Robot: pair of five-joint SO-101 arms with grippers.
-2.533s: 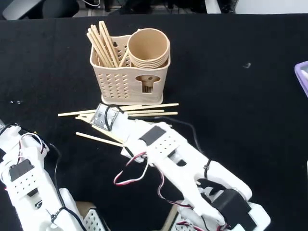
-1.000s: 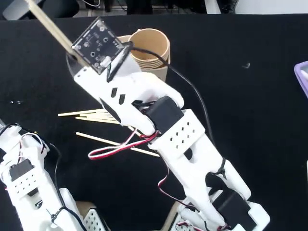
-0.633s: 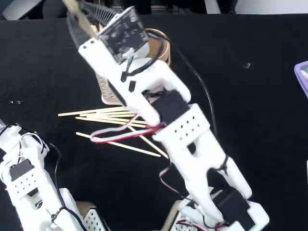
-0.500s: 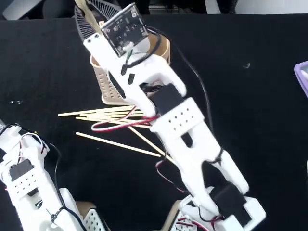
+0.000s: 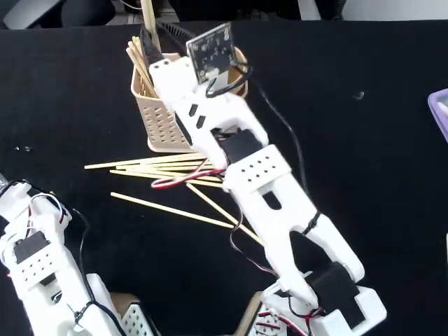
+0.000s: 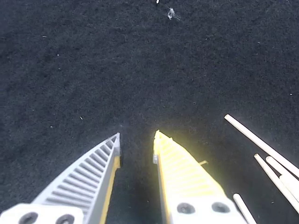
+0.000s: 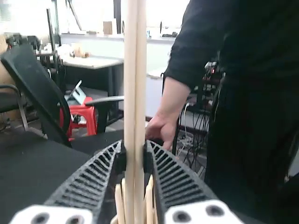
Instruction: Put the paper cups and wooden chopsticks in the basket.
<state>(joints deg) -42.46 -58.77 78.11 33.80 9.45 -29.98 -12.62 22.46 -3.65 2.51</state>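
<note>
Since two and a half seconds ago the right arm [image 5: 259, 175] has been rising from the loose chopsticks [image 5: 154, 166] on the table [image 5: 364, 175] and swinging out over the basket [image 5: 162, 122], and the sticks it carries, slanted half a second ago, are now standing nearly upright. Nearest the front edge, the left arm [image 5: 35, 266] is sitting low at the corner of the table; its wrist view is showing the left gripper [image 6: 136, 137] hanging just over the black surface with its fingers parted by a narrow gap and nothing between them, and a few stick ends [image 6: 261, 144] are lying just off to one side. Farther in, the loose chopsticks are lying flat in a fanned bunch between the arms and the basket, with one long stick [image 5: 168, 208] lying apart on the near side and another passing under the right arm. Beyond them the basket is standing upright, with several chopsticks [image 5: 140, 66] already leaning inside it and the paper cups [image 5: 242, 70] sitting in it, mostly hidden behind the arm. Farthest out, the right gripper [image 5: 150, 38] is hovering above the basket, its fingers [image 7: 161, 175] pinching a pair of chopsticks [image 7: 133, 70] held vertically, the lower ends pointing down toward the basket.
</note>
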